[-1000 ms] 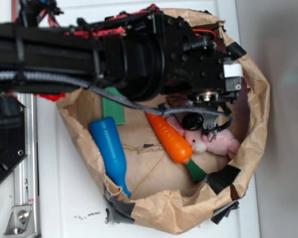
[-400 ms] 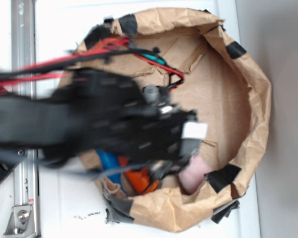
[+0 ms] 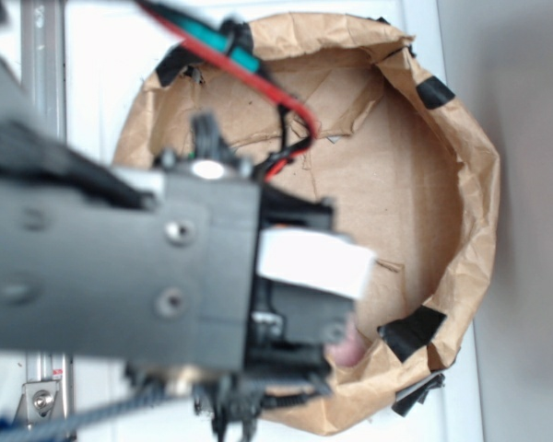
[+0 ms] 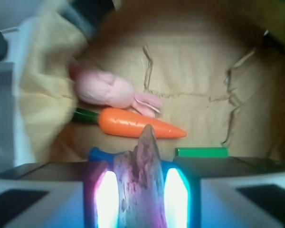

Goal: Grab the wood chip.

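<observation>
Pincer (image 4: pixel 141 192) clamps wood chip (image 4: pixel 141 175); carrot (image 4: pixel 135 124), pink bunny (image 4: pixel 111 92) lie beyond.

The exterior camera looks straight down from above, with the arm (image 3: pixel 120 267) very near and blurred. The wrist camera looks forward into the paper bag (image 4: pixel 190 71). Both share the pink toy (image 3: pixel 350 348), at 5 o'clock outside.

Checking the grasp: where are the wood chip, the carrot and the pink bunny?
wood chip (image 4: pixel 140 175), wrist view, middle of the chip between the fingers.
carrot (image 4: pixel 133 124), wrist view, orange body.
pink bunny (image 4: pixel 104 90), wrist view, its body.
</observation>
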`<act>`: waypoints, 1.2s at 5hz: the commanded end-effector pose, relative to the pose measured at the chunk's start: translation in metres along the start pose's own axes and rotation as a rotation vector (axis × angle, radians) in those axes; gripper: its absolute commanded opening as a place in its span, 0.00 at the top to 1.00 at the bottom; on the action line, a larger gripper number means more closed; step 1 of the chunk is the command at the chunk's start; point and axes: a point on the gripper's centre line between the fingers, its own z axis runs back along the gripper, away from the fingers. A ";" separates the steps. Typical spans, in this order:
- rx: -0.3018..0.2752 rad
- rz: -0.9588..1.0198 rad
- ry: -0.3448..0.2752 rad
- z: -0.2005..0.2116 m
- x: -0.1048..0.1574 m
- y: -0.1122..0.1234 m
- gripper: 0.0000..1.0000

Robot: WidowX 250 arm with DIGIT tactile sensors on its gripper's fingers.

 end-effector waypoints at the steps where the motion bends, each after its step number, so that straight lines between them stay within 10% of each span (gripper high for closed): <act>1: 0.017 0.052 -0.001 0.017 0.029 0.031 1.00; 6: 0.122 0.129 -0.019 0.024 0.007 0.065 1.00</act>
